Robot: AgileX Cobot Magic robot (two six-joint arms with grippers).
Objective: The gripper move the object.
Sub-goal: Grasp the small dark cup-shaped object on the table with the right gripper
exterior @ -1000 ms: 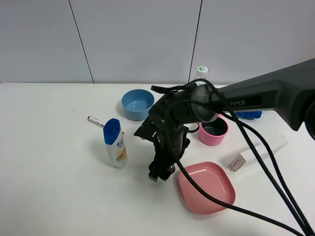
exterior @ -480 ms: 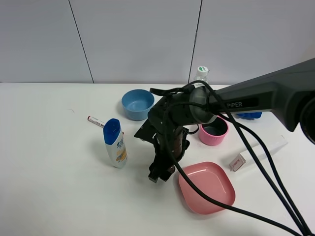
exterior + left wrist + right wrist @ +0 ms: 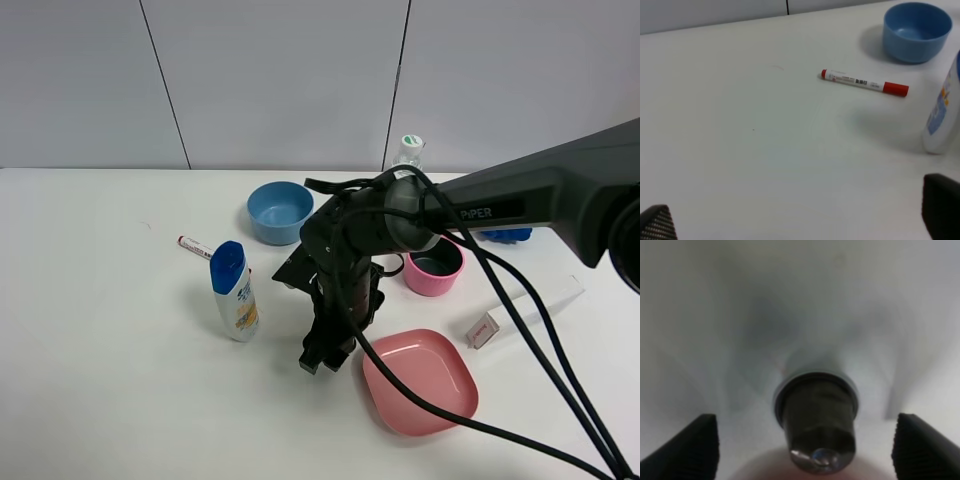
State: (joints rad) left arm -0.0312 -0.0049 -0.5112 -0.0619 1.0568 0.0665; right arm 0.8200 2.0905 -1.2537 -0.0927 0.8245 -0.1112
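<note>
Right end effector (image 3: 318, 356) is down at the white worktop (image 3: 110, 330), just beside the pink square plate (image 3: 420, 385). Its wrist view shows the fingers (image 3: 690, 450) partly open, with the grey capsule (image 3: 817, 425) sitting on the worktop between them, touched by neither. Over on the other side, the left end effector (image 3: 800, 220) hangs with its fingertips wide apart, gripping nothing, facing the red-and-white marker (image 3: 865, 83) and the blue bowl (image 3: 917, 30).

We take the capsule (image 3: 817, 430), blurred here, for dark grey metal with a shiny tip. The counter (image 3: 100, 350) is smooth matt white; the blue bowl (image 3: 279, 211) and pink plate (image 3: 420, 382) are smooth plastic.
</note>
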